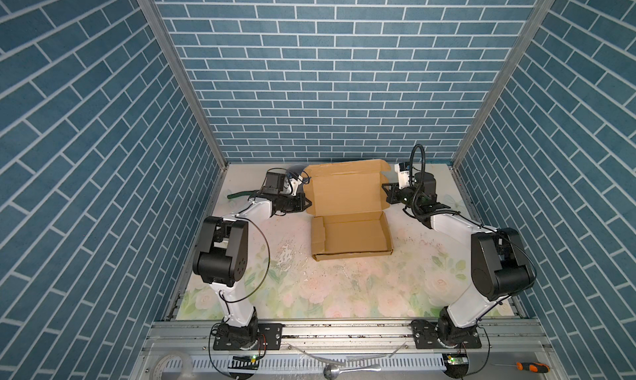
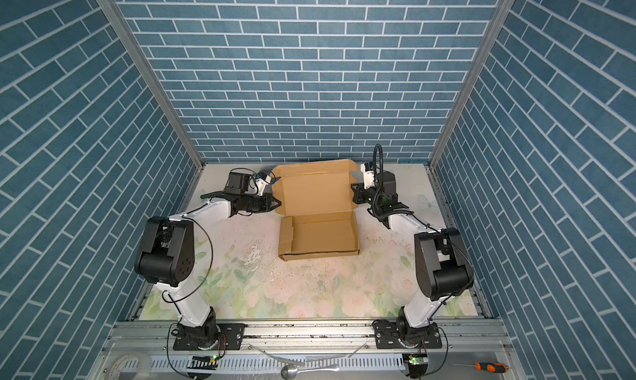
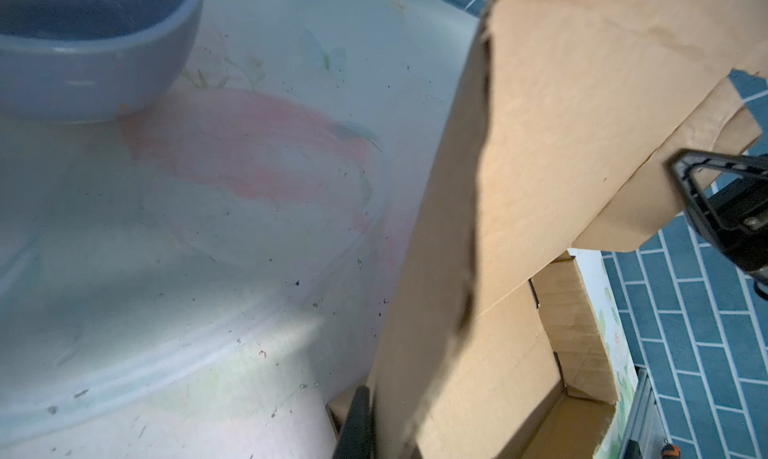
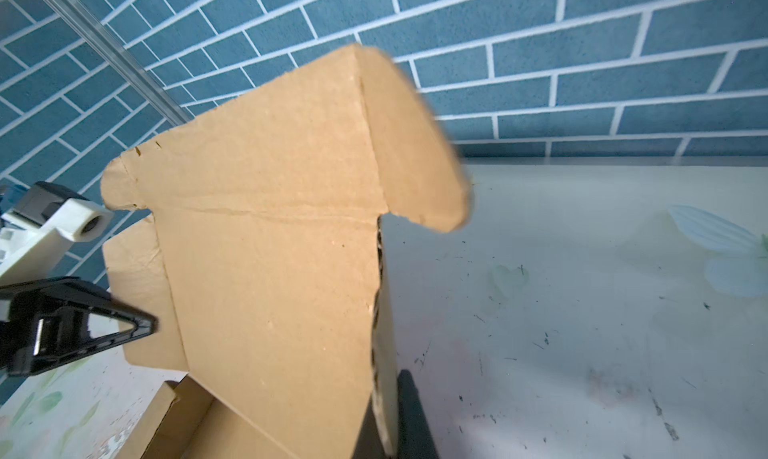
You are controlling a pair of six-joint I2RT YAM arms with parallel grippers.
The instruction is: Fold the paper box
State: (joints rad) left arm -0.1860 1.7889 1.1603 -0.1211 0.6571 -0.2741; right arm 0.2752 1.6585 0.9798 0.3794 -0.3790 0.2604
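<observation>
Centrally, paper box [image 1: 351, 237] open, lid [image 1: 344, 189] raised

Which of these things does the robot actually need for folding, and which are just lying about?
Needed: cardboard box, left gripper and right gripper, both pinching its raised lid.
Lying about: blue-grey bowl, screwdriver, spoon, tape roll.

The paper box [image 1: 347, 192] is plain brown. The table [image 1: 309, 292] bears pale pink-and-green flowers; walls [image 1: 309, 68] are blue brick-patterned.
</observation>
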